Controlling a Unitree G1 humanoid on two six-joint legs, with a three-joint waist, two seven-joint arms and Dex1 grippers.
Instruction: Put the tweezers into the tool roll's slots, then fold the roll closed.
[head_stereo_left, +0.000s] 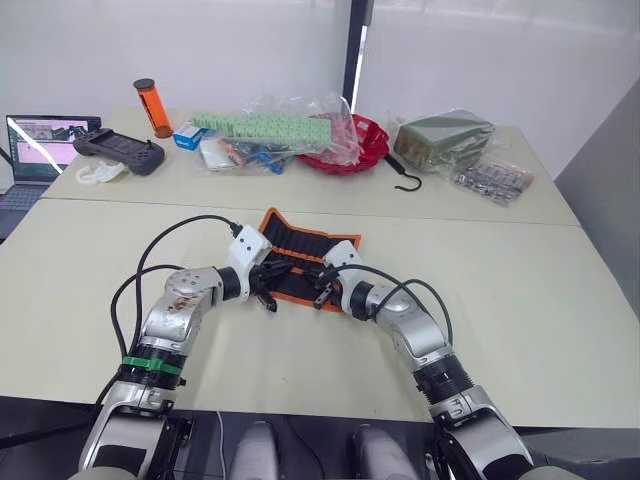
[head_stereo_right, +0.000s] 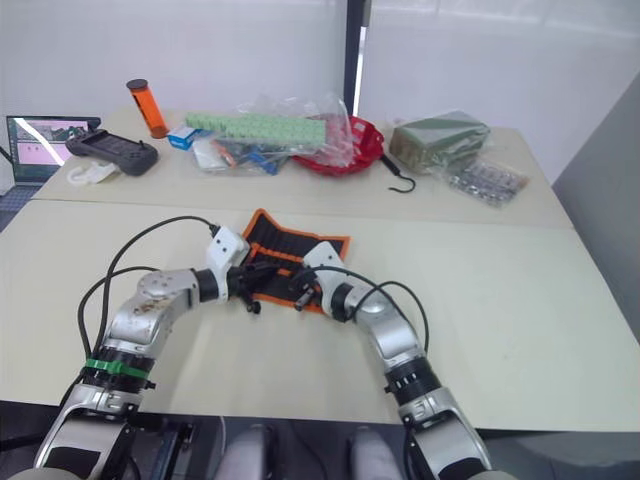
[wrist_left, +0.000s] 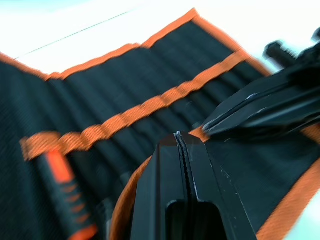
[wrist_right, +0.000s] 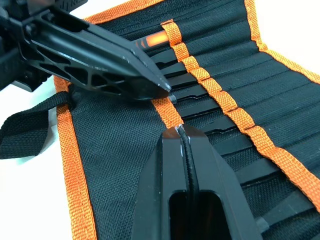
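Both tools work at the middle of the tool roll, which lies opened flat near the middle of the front surface. Seen from its wrist camera, the left tool has its two fingers pressed together, and their tips sit on the roll's near flap at its orange edging. The right tool is likewise pressed together, tips on the orange-edged flap; whether either one pinches the fabric cannot be told. The two tools point toward each other, tips close together.

One row of slots runs across the roll's inner face under an orange band. Slim dark tweezers lie tucked in these slots; at least four show in the right wrist view, though an exact count cannot be made. One orange-and-black handled piece also sits in the roll. A black strap trails off the roll's end.

On the far surface lie one orange cylinder, one black controller, one black hook, one dark green packet, one red bowl and one laptop.
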